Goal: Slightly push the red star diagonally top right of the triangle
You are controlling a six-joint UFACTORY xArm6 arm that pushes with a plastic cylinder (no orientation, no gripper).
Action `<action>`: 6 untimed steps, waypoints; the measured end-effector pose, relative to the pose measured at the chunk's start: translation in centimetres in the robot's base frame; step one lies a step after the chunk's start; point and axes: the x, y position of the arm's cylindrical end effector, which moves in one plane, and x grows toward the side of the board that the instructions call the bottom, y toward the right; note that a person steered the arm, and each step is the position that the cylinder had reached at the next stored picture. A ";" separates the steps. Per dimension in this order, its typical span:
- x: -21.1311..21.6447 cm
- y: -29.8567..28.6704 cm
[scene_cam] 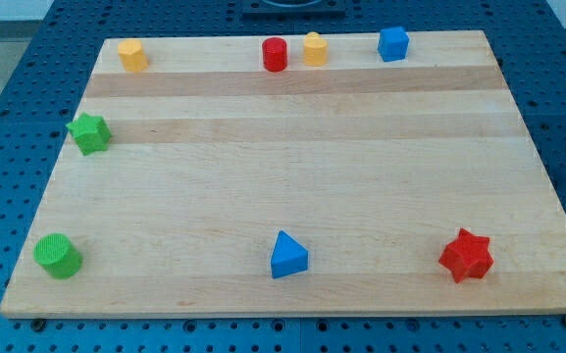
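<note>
Camera view, single frame: wooden board point(292, 147) on a blue perforated bench point(27, 59). My tip does not show anywhere, so I cannot tell where it stands relative to the blocks; this rod has no jaws to open or close in any case.

Task pieces sit along the board's bottom edge. Red star point(466, 255) at roughly 4 o'clock from board centre, near the bottom right corner. Blue triangle point(287, 255) at 6 o'clock, bottom middle. Star lies at 3 o'clock from the triangle, level with it and well apart.

Other blocks ring the edges:
- green cylinder point(58, 256), 8 o'clock corner
- green star point(89, 132), 9 o'clock edge
- yellow block point(132, 55), 11 o'clock corner
- red cylinder point(275, 54) just beside a second yellow block point(314, 48), 12 o'clock
- blue cube point(392, 43), 1 o'clock

Judgement: star is beside the triangle, not diagonal to it, so the push appears not yet made. A short shove toward 12 o'clock, contact on the star's lower side, would set it at the triangle's 2 o'clock. Nothing stands in that path.
</note>
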 end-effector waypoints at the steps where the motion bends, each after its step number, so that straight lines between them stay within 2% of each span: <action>1: 8.0 -0.4; 2: 15.5 -3.8; 3: 16.4 -10.9; 4: 13.9 -19.4; 5: 8.3 -28.1; 6: 3.7 -31.8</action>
